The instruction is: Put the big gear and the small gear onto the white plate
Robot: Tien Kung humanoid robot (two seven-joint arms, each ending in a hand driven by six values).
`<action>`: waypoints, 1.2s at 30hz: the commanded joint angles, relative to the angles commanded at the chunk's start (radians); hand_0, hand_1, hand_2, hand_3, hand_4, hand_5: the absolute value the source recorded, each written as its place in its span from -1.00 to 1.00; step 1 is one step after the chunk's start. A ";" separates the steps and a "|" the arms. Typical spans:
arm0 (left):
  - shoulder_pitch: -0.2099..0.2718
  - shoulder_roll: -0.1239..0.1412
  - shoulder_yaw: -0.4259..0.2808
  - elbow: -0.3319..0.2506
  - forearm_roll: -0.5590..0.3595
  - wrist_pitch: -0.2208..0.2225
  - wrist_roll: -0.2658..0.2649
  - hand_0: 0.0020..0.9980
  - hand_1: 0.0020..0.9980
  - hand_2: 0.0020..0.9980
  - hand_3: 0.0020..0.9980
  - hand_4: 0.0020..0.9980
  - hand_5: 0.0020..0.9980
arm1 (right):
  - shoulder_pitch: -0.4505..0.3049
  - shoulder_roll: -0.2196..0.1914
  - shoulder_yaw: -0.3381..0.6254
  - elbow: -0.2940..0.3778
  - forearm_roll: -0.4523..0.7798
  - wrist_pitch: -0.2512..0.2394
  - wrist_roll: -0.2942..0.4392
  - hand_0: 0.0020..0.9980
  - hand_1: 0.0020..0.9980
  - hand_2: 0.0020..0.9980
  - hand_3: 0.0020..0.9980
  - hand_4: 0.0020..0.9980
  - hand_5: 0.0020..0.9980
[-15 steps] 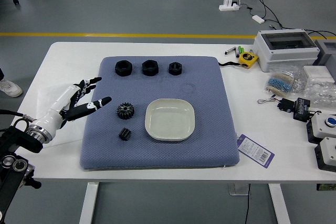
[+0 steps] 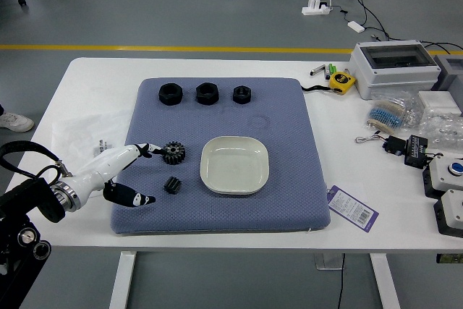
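My left hand (image 2: 159,176) reaches over the left part of the blue mat, fingers spread and holding nothing. Its upper fingertips are at the left edge of the big black gear (image 2: 173,153); whether they touch it I cannot tell. The thumb points toward the small black gear (image 2: 172,185) from the left, with a gap between them. Right of both gears lies the white plate (image 2: 234,166), with nothing on it. My right hand is not in view.
Three black round parts (image 2: 207,93) line the far side of the mat (image 2: 289,208). A tagged card (image 2: 351,208) lies at its right edge. Farther right are a tape measure (image 2: 341,81), a grey-white box (image 2: 394,66), bagged items and switch boxes (image 2: 443,177).
My left hand has moved down the picture and slightly right, from beyond the big gear to beside both gears. The gears and the plate have stayed put.
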 joint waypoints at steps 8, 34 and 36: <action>-0.026 0.028 0.072 -0.001 0.004 0.033 -0.026 0.53 0.53 0.70 0.60 0.61 -1.00 | 0.002 -0.001 0.000 0.001 0.000 -0.001 0.000 0.31 0.32 0.50 0.25 0.79 0.59; -0.178 0.037 0.232 0.153 0.008 0.057 -0.051 0.48 0.45 0.58 0.59 0.60 -1.00 | 0.005 -0.001 0.001 0.000 -0.002 -0.013 0.002 0.29 0.31 0.49 0.22 0.74 0.50; -0.186 0.039 0.237 0.162 0.011 0.059 -0.054 0.48 0.45 0.58 0.59 0.60 -1.00 | 0.005 -0.001 0.001 0.000 -0.002 -0.013 0.001 0.29 0.31 0.49 0.22 0.74 0.50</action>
